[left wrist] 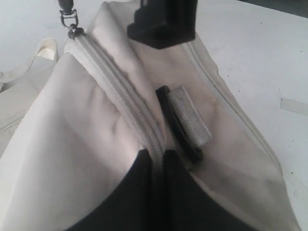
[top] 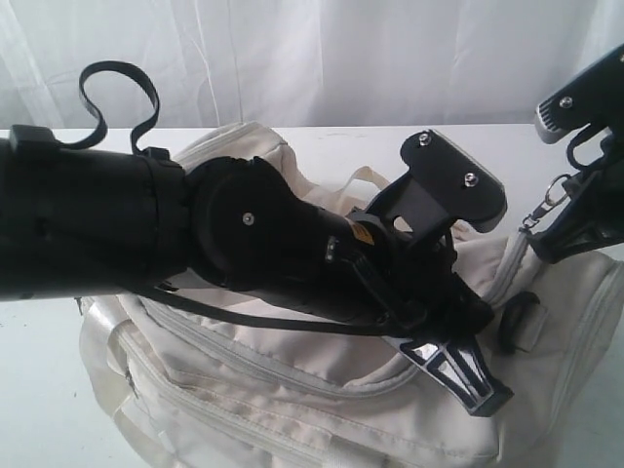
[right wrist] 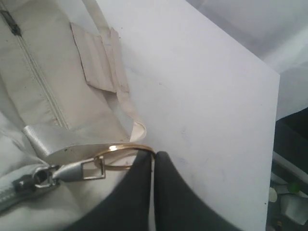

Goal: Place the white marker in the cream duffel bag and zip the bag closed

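Observation:
The cream duffel bag [top: 292,409] lies on the white table under my left arm. My left gripper [top: 483,395] presses down on its top. In the left wrist view the left gripper [left wrist: 156,155] is shut on the grey zipper [left wrist: 115,91], whose closed track runs away from the jaws. At the bag's right end, my right gripper [top: 577,175] is shut on a gold ring [top: 557,188]. In the right wrist view the right gripper [right wrist: 154,155] pinches this ring [right wrist: 126,148], which is linked to a silver pull tab [right wrist: 72,171]. The white marker is hidden.
A black strap ring [left wrist: 175,127] with shiny webbing [left wrist: 190,115] sits beside the zipper. A black block [left wrist: 161,24] hangs over the bag's far end. The white table [right wrist: 202,96] ends close beyond the bag. White curtains [top: 292,58] hang behind. A tape strip [left wrist: 293,106] lies on the table.

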